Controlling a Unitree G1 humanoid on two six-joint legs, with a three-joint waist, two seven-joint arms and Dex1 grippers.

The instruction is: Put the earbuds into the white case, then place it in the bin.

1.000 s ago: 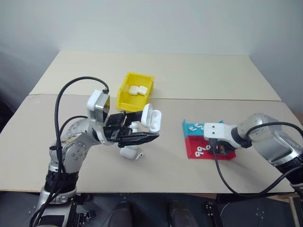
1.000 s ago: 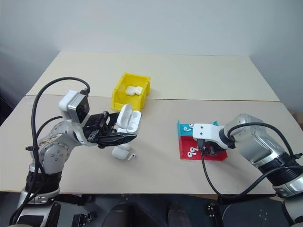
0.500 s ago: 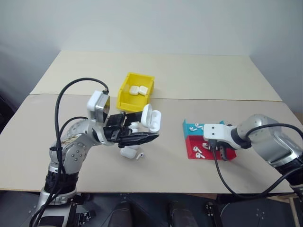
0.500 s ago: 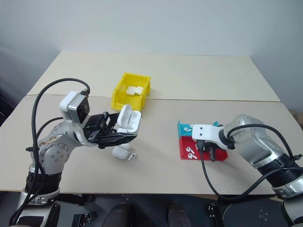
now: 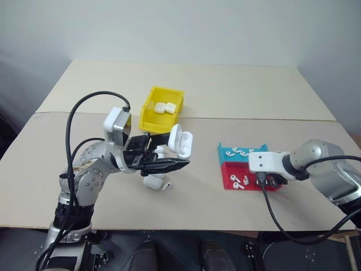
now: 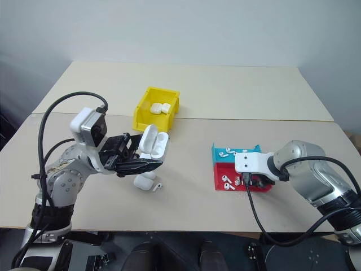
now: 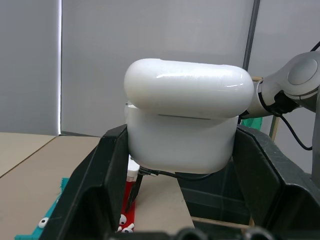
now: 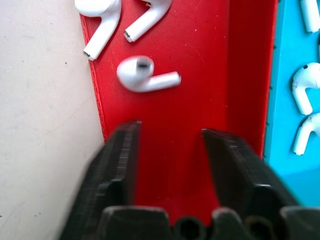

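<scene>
Over the red tray (image 8: 190,150), the right pincer (image 8: 170,150) hangs released, earbuds (image 8: 145,77) at its 9 o'clock ungrasped. Left pincer (image 5: 163,155) grasps the open case (image 5: 180,141); bin (image 5: 148,116) at 11 o'clock. Loading remains.

Head stereo pair overlooks the table (image 5: 237,90); wrist cameras look along fingers.

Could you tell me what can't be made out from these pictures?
- Whether the case in the left gripper already holds earbuds: its lid faces the left wrist view, and the head views are too small.
- The cases lying under the left gripper: partly hidden by the fingers, so their count and lids are unclear.
- The rest of the red tray: cut off by the right wrist view's edges and the open right gripper.
</scene>
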